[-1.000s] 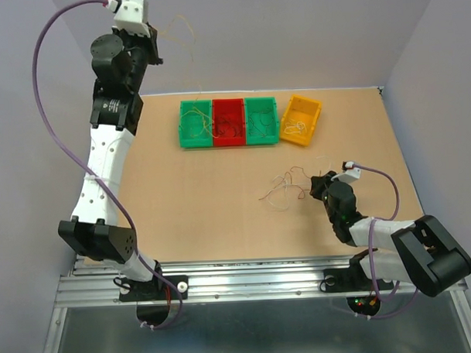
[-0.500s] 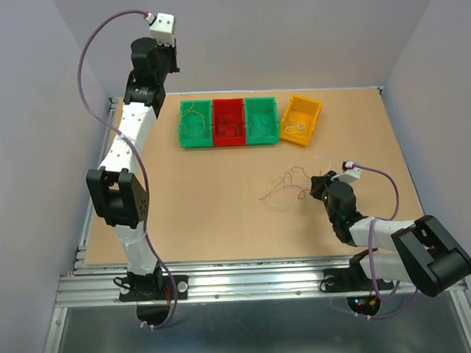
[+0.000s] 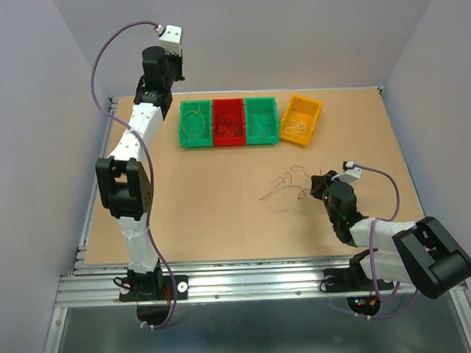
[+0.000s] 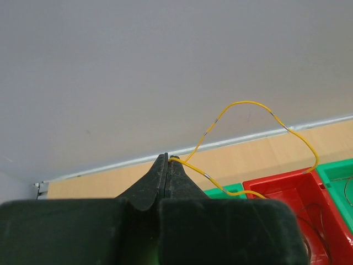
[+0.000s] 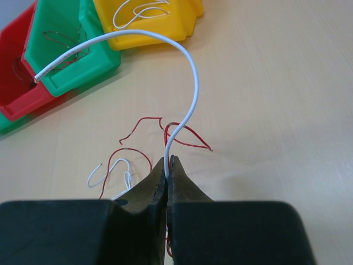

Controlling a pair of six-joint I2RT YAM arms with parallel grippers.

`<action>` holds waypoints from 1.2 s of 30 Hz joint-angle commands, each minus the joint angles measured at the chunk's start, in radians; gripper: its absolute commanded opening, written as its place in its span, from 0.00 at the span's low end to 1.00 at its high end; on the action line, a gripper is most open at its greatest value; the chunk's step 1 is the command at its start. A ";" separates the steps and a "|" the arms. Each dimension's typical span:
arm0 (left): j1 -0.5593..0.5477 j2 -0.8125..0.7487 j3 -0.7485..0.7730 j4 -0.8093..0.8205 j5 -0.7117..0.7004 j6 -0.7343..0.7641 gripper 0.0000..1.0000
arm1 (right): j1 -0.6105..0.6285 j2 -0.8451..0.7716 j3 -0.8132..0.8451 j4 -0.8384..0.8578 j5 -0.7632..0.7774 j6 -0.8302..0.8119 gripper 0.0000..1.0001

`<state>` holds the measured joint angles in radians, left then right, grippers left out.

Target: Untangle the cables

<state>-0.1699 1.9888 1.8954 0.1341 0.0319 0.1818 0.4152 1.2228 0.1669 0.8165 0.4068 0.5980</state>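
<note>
My left gripper (image 4: 167,158) is shut partway along a thin yellow cable (image 4: 242,103). The cable arcs up and to the right, and one end hangs over the red bin (image 4: 287,190). In the top view this gripper (image 3: 174,69) is raised at the back left, beside the bins. Low over the table, my right gripper (image 5: 167,161) is shut on a white cable (image 5: 191,72) that curves up and left. Red cables (image 5: 185,138) and a short white cable (image 5: 109,167) lie loosely tangled just beyond its tips. The top view shows that tangle (image 3: 285,187) left of the right gripper (image 3: 318,187).
Along the back stands a row of bins: green (image 3: 182,124), red (image 3: 227,102), green (image 3: 261,100), and a yellow one (image 3: 306,101) set at an angle. Thin wires lie inside them. Grey walls close off the table at the back and sides.
The left arm has swung from high at the far left toward the right, carrying the yellow cable toward the bins. The right arm and the tangle have not moved.
</note>
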 commanded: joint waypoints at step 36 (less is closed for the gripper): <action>-0.002 -0.165 -0.232 0.221 -0.024 0.110 0.00 | -0.003 -0.052 -0.021 0.041 -0.014 -0.015 0.01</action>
<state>-0.1703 1.9007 1.7840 0.1982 0.0174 0.2451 0.4152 1.1988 0.1658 0.8169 0.3882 0.5976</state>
